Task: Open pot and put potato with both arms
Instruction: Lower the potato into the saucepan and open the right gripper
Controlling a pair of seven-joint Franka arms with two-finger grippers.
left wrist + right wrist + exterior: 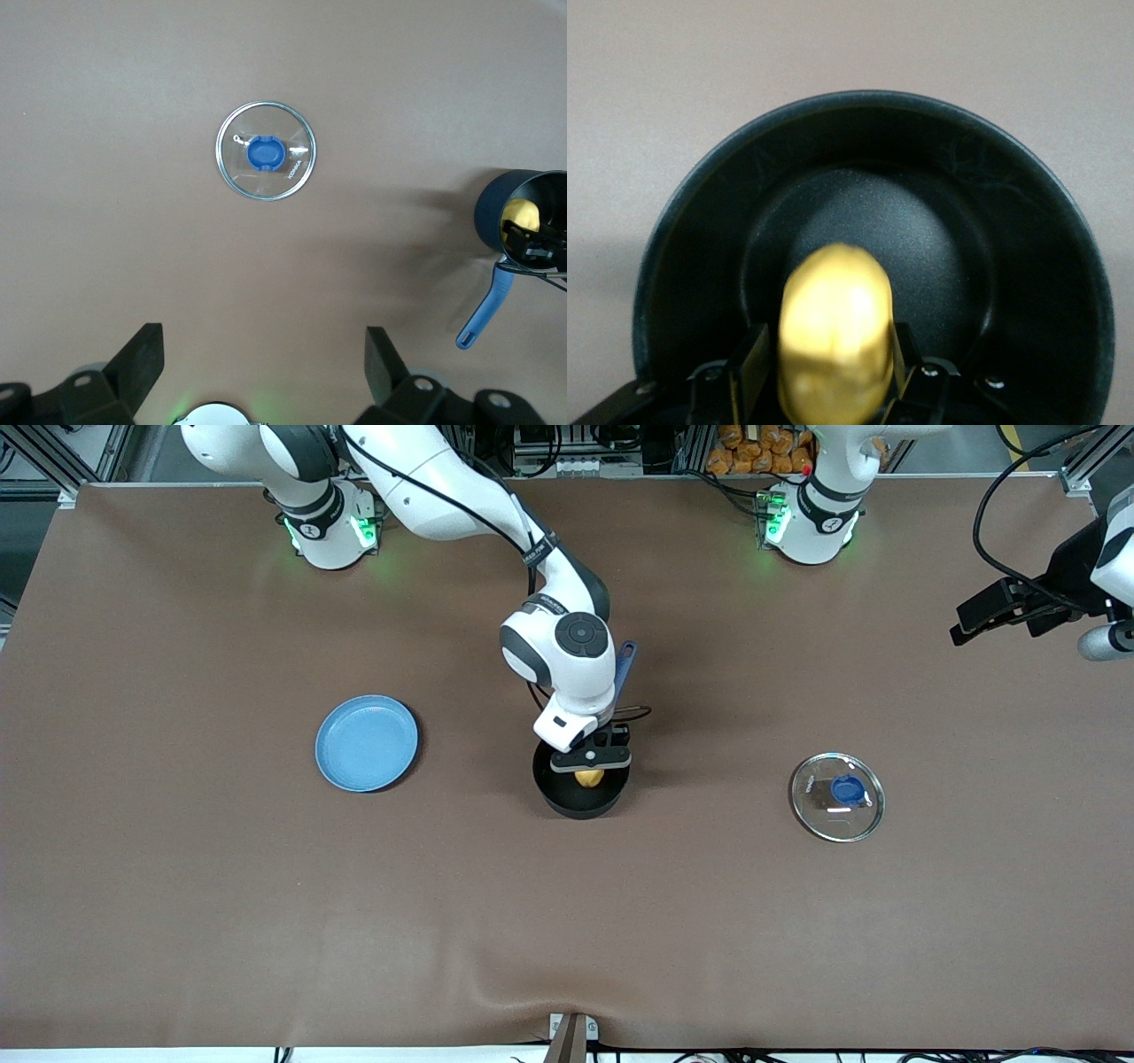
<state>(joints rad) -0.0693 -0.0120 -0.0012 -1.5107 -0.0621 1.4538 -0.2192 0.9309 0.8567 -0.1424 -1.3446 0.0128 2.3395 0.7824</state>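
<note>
The black pot (580,804) stands uncovered mid-table, its blue handle (625,664) pointing toward the robot bases. My right gripper (591,762) is over the pot, just inside its mouth, opening around the yellow potato (589,777). In the right wrist view the potato (835,319) sits between my fingers (751,359) above the pot's floor (921,230). The glass lid (837,796) with its blue knob lies flat on the table toward the left arm's end. My left gripper (966,629) is open and empty, high over that end of the table. Its wrist view shows the lid (266,150) and the pot (496,212).
A flat light-blue plate (366,742) lies toward the right arm's end of the table, beside the pot. The brown table cover (567,921) has a fold near the front edge.
</note>
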